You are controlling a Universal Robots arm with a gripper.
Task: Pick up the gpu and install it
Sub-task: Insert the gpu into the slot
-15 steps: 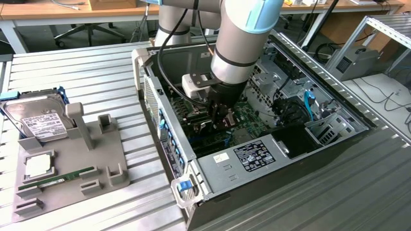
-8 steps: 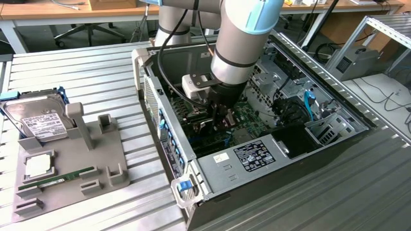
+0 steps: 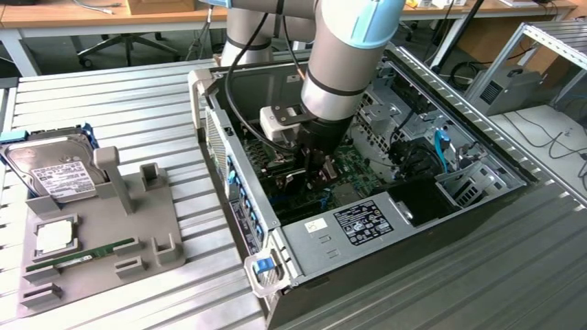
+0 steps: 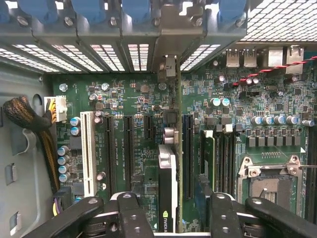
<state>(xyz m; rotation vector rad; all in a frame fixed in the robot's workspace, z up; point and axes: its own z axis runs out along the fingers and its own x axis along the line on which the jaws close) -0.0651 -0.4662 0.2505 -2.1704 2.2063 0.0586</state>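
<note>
Gripper [image 3: 317, 166] low inside the computer case [image 3: 440, 247], jaws straddling the gpu [image 4: 168, 186] — open, not clamped. The card stands on edge over the motherboard [image 4: 124, 99], bracket end at the case's rear wall — bare slots flank both its long edges.

Two fingers [image 4: 130, 215]; one gpu [image 4: 167, 183] between them; one white slot [image 4: 88, 151] and one processor socket [image 4: 270, 186] beyond them, on opposite sides; well apart from the fingers, on the bench [image 3: 110, 103], one hard drive [image 3: 57, 172], one memory stick [image 3: 78, 260], one grey holder [image 3: 156, 220]; one computer case [image 3: 312, 244].
</note>
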